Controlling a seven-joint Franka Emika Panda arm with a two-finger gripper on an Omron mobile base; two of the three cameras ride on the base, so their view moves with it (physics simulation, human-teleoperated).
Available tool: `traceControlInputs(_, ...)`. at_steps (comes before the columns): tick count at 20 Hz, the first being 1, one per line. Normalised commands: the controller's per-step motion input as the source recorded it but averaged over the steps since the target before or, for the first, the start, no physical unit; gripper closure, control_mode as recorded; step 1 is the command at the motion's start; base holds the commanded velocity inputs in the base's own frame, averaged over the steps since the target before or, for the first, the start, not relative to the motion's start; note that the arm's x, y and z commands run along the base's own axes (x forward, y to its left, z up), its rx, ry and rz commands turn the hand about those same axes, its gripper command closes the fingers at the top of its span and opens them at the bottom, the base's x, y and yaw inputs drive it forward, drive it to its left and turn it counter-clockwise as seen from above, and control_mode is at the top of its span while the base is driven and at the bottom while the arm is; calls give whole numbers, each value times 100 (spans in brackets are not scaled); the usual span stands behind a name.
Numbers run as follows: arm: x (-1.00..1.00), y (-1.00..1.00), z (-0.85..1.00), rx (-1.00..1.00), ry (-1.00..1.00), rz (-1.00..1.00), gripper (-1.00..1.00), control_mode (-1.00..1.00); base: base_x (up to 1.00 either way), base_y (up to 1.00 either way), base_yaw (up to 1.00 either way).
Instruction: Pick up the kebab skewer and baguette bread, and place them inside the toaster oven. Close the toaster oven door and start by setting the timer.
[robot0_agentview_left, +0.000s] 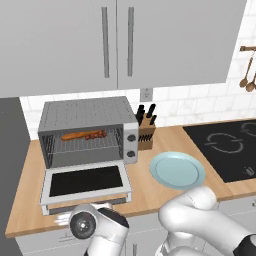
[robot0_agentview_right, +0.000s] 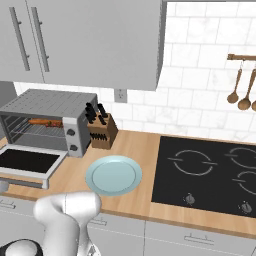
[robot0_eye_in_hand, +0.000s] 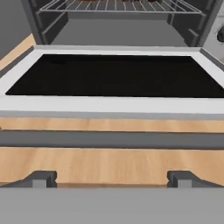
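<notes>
The toaster oven (robot0_agentview_left: 87, 132) stands at the left of the wooden bench (robot0_agentview_left: 145, 187), against the tiled wall, with its cavity open. On its wire rack (robot0_agentview_left: 85, 144) lie the baguette bread (robot0_agentview_left: 73, 135) and the kebab skewer (robot0_agentview_left: 96, 134), side by side: the orange-brown loaf to the left, the darker red-brown skewer to the right. In the right base view the two read as a single orange streak inside the oven, the baguette bread (robot0_agentview_right: 39, 121) being the clearer part.

The toaster oven door (robot0_agentview_left: 86, 181) is dropped down flat in front of the cavity, its dark glass window facing up and its bar handle (robot0_eye_in_hand: 112, 139) along the front edge, raised a little off the bench. Two round knobs (robot0_agentview_left: 131, 146) sit on the oven's right-hand panel.

Just right of the oven stands a wooden knife block (robot0_agentview_left: 146, 131) with dark handles. In front of that lies a pale blue plate (robot0_agentview_left: 177, 170) with nothing on it. A black cooktop (robot0_agentview_left: 225, 147) lies at the right.

The tool (robot0_eye_in_hand: 112, 178) is low at the front of the door, its two finger tips (robot0_eye_in_hand: 40, 178) spread as wide as they go and level with the bench edge. It holds nothing and touches nothing; the bar handle lies across just ahead of the tips.
</notes>
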Motion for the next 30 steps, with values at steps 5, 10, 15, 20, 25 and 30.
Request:
traceControlInputs(5, 9, 4, -20, 0, -1, 1, -100, -100, 0, 0, 0)
traceControlInputs(10, 11, 0, -30, 0, -3, 0, -100, -100, 0, 0, 0)
traceControlInputs(15, 33, 0, -19, 0, -5, 0, -100, -100, 0, 0, 0)
traceControlInputs(20, 22, 0, -23, 0, -4, 0, -100, -100, 0, 0, 0)
traceControlInputs(25, 1, 0, -32, 0, -2, 0, -100, -100, 0, 0, 0)
traceControlInputs(30, 4, 0, -15, 0, 0, 0, -100, -100, 0, 0, 0)
